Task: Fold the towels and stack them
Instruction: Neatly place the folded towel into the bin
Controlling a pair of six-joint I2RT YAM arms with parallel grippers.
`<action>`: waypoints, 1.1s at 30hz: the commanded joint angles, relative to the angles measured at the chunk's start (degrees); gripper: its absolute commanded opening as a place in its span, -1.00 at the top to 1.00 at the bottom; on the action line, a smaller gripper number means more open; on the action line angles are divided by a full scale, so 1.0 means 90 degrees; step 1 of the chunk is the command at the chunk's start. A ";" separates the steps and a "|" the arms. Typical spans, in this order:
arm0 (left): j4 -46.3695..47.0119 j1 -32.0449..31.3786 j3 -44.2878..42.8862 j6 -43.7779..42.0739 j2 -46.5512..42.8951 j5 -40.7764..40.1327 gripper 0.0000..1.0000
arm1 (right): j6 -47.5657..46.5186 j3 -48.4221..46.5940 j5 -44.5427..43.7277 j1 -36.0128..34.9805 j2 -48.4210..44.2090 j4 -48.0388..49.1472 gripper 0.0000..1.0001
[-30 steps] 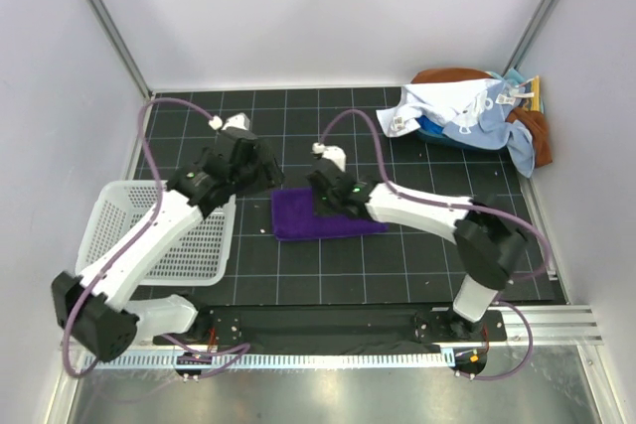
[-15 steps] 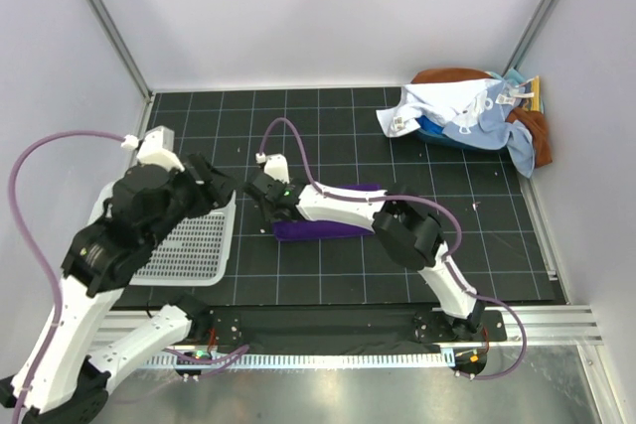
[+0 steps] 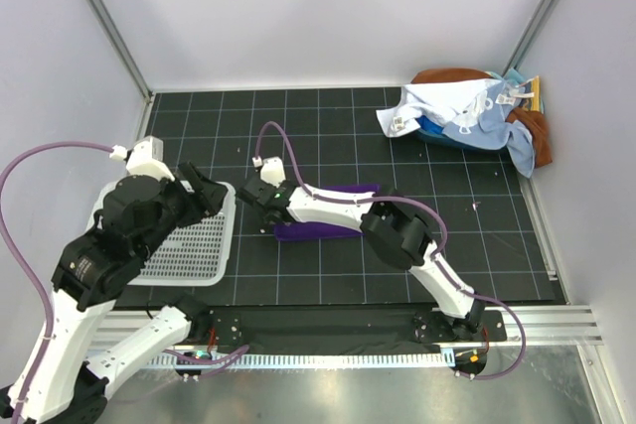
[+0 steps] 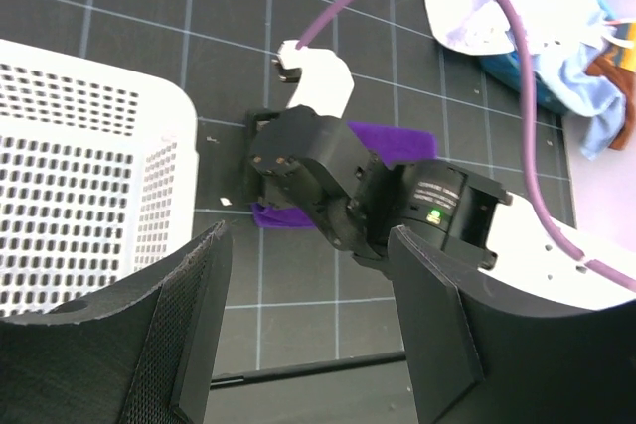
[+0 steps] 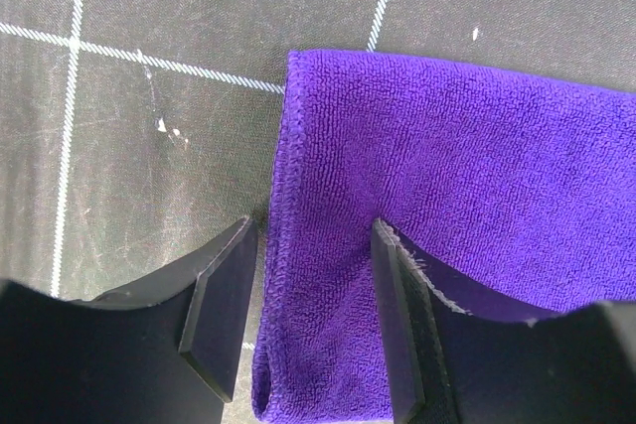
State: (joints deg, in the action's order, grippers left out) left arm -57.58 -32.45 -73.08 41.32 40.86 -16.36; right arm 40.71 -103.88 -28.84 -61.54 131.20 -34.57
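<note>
On the black gridded table [image 3: 497, 245], between the white basket [image 3: 194, 245] at left and the crumpled heap of towels [image 3: 467, 116] far right, the folded purple towel [image 3: 323, 230] lies lengthwise left-to-right, its left end under the right gripper [image 5: 310, 245], whose jaws stand apart astride it, while the left gripper [image 4: 306, 240] hangs wide and empty, farther off.

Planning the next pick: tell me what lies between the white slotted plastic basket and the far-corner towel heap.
In the top view: the folded dark purple towel, with the right arm stretched over it.
</note>
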 commanded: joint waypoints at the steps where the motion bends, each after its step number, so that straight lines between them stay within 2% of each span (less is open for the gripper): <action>1: -0.0018 0.0021 0.0053 -0.0050 -0.0019 -0.0398 -0.35 | 0.0154 -0.0011 -0.0136 -0.0018 0.0227 -0.0183 -0.09; 6: -0.0057 0.0021 0.0180 0.0047 0.0098 -0.0740 -0.34 | 0.0135 0.0164 -0.0067 -0.0028 0.0344 -0.0202 0.25; 13: 0.0099 0.0031 0.0570 0.0213 0.0537 -0.1160 -0.43 | 0.0018 0.0593 0.0118 -0.0018 0.0257 0.0002 0.88; 15: 0.0138 0.0099 0.0629 0.0194 0.0674 -0.1190 -0.44 | 0.0018 0.0857 0.0186 0.0011 -0.0084 0.0343 0.96; 18: 0.0284 0.0479 0.0805 0.0029 0.1015 -0.0957 -0.43 | 0.0028 0.1403 0.0625 0.0138 -0.0678 0.0949 0.98; 22: 0.0743 0.1631 0.1263 -0.0128 0.1348 0.0545 -0.30 | 0.0047 0.1911 0.1191 0.0294 -0.1295 0.1477 0.98; 26: 0.1007 0.2120 0.1567 -0.0187 0.1602 0.1104 -0.19 | 0.0008 0.2156 0.1455 0.0353 -0.1725 0.1847 0.98; 29: 0.1183 0.2325 0.1772 -0.0119 0.1729 0.1436 -0.04 | 0.0066 0.2400 0.1739 0.0460 -0.2018 0.2130 0.98; 31: 0.1212 0.2462 0.1927 -0.0070 0.1894 0.1544 0.21 | 0.0144 0.2624 0.2002 0.0567 -0.2281 0.2287 0.98; 33: 0.1251 0.2531 0.2035 -0.0011 0.1993 0.1554 0.31 | 0.0222 0.2810 0.2246 0.0617 -0.2467 0.2619 0.98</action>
State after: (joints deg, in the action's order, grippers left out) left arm -49.65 -10.85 -55.83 41.34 57.84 -5.85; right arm 40.95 -79.99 -13.17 -56.86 114.61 -17.43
